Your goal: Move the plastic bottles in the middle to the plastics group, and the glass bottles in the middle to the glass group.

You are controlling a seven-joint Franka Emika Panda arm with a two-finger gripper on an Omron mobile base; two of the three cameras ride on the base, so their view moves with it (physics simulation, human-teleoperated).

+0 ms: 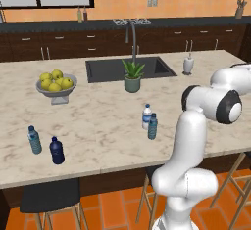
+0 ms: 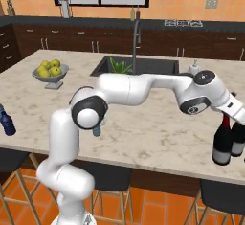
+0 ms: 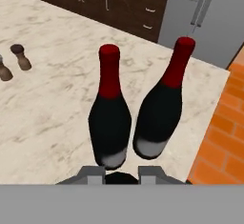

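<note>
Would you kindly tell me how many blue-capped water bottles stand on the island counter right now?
3: one clear bottle and one teal bottle mid-counter, side by side; another teal one at the left beside the navy bottle. More may be hidden.

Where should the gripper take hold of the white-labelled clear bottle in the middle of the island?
Probably high on the clear bottle, around its blue-capped neck, coming from above or from its far-left side: it stands upright and the teal-blue bottle crowds its near-right side.

A home kitchen: behind the marble island counter with its sink run dark cabinets; bar stools stand in front.
</note>
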